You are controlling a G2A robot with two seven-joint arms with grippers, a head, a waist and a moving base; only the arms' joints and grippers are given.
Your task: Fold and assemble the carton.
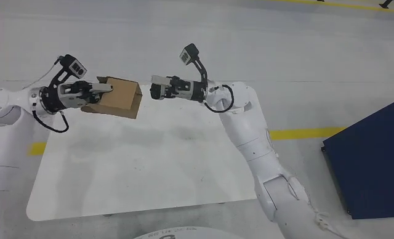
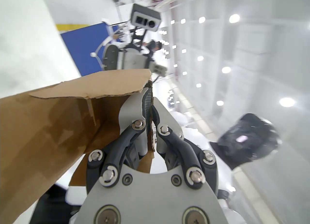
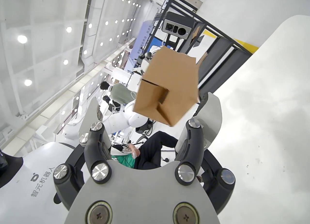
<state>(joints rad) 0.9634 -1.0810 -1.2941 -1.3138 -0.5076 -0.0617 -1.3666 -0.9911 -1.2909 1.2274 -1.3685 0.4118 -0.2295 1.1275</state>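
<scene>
The white table (image 1: 154, 171) has broad bare room toward its near edge and right side. Over its far left corner the cardboard carton (image 1: 120, 97) hangs squared up, apparently lifted off the surface. The left gripper (image 2: 150, 94) is clamped on one wall at the carton's open end. The right gripper (image 1: 154, 91), jaws apart, faces the opposite end from just beside it, where flaps lie folded inward. Closing that end seems the step in hand. Next, the right gripper likely must draw away to the right while the left lowers the carton onto the table, staying inside the far edge.
</scene>
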